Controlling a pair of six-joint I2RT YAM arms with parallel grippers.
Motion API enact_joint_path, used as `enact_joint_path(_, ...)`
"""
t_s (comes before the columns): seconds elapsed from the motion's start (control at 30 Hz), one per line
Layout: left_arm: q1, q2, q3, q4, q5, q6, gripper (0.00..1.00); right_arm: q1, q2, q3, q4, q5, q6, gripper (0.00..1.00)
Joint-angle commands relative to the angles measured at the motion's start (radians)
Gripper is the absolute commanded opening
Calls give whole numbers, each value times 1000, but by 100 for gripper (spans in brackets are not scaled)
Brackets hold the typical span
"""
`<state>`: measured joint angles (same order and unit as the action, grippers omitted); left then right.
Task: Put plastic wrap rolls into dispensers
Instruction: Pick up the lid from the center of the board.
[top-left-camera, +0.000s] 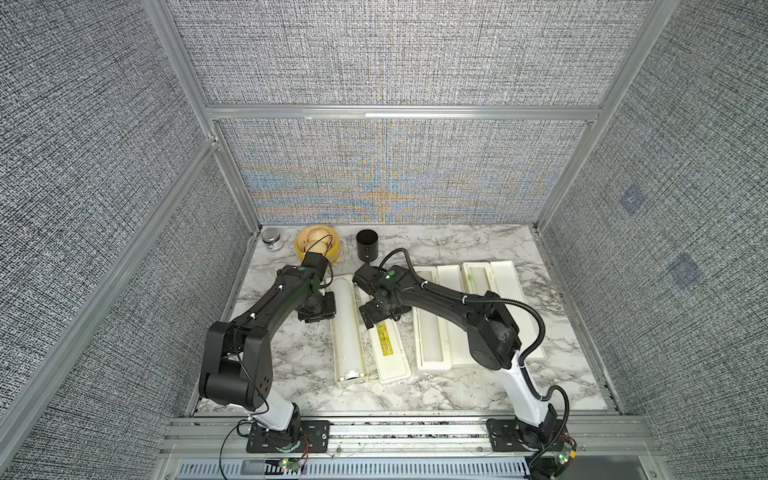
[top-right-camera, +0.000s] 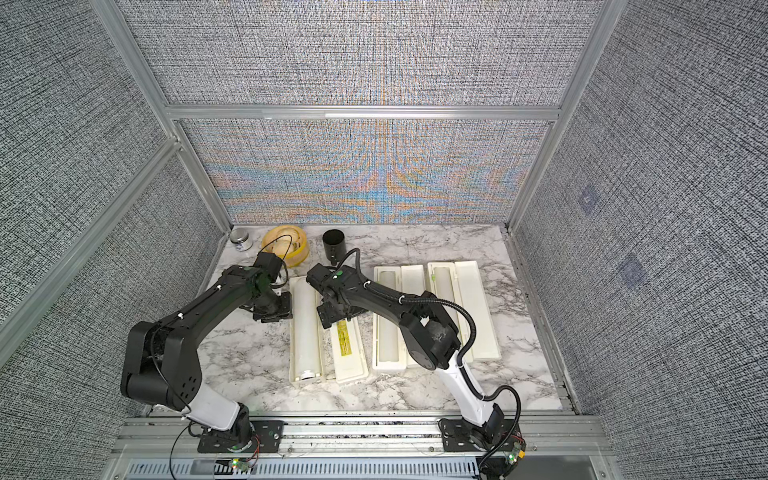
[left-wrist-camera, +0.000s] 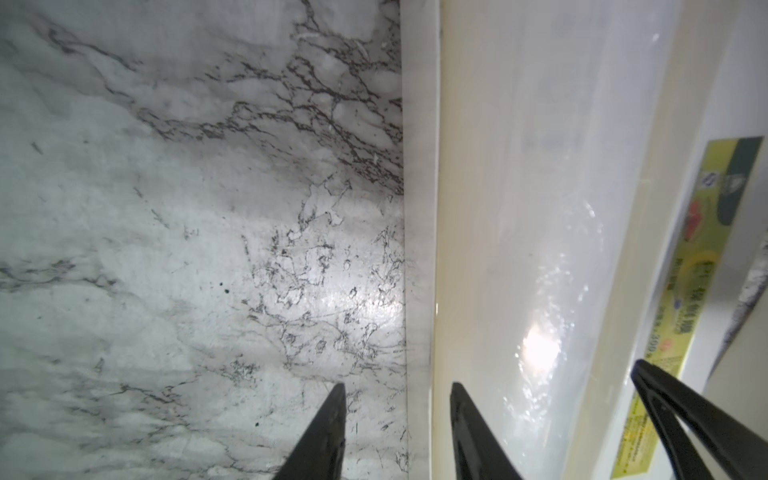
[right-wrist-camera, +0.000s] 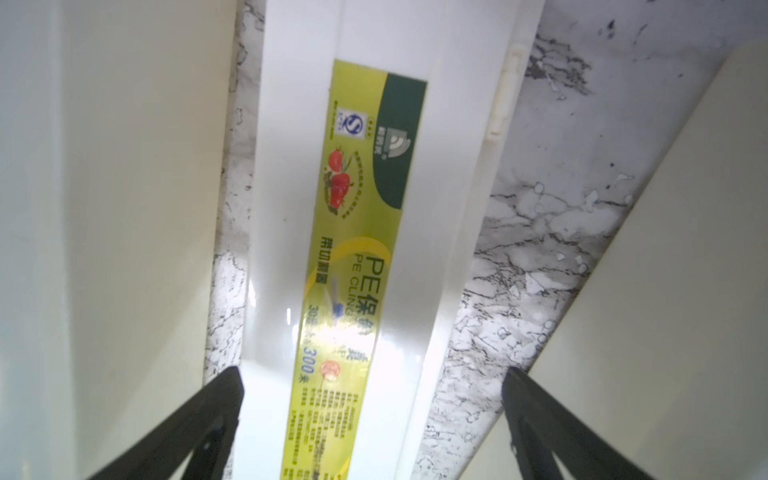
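Directly beneath my right gripper, whose jaws are spread wide astride it, lies the flat cream-white hinged lid with a yellow label strip; its long axis runs near-to-far, crosswise to the jaws; just left of it the translucent-white plastic wrap roll rests in the long cream-white plastic dispenser tray, parallel, one end facing the arm bases; my left gripper hovers partly open by that tray's outer wall; the right arm is nearer the lid, so closing it falls there, I judge.
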<state>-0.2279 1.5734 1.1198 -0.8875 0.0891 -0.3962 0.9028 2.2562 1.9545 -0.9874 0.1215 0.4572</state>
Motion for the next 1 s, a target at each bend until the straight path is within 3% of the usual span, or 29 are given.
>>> enact_joint_path(0.0, 22, -15, -10, -7, 51, 11, 43, -12, 15, 2, -22, -88, -4, 99)
enact_joint_path(0.33, 73, -47, -48, 28, 124, 13, 44, -10, 38, -31, 45, -216, 41, 99)
enact_joint_path(0.57, 85, -48, -67, 43, 133, 16, 44, 9, 61, -12, -26, -95, 78, 99)
enact_joint_path(0.77, 95, -56, -72, 57, 169, 10, 43, 18, 92, -28, -16, -89, 91, 99)
enact_joint_path(0.97, 120, -75, -75, 64, 220, 9, 43, 15, 2, -38, -13, -56, 106, 92)
